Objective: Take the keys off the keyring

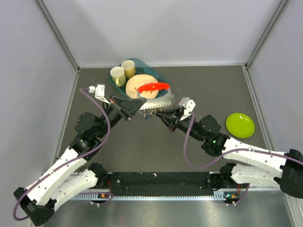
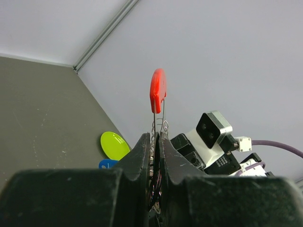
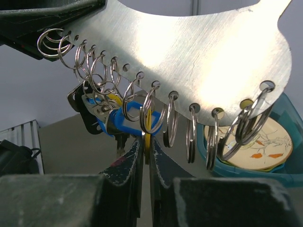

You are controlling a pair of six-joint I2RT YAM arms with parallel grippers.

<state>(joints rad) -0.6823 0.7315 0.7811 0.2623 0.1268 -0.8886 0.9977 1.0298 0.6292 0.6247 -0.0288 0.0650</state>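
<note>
The keyring is a curved metal plate with a red crescent clip at its far end and several small rings hanging from holes along its edge. My left gripper is shut on the plate's near end and holds it edge-up in the air; the red clip stands above the jaws. The keys hang in a bunch at the left rings, with blue, yellow and black heads. My right gripper is shut on a yellow key under one ring. In the top view the right gripper meets the left gripper under the plate.
A teal basin at the back holds two yellowish cups and a decorated plate; it also shows in the right wrist view. A lime-green plate lies on the table at right. Grey walls close in the sides and back.
</note>
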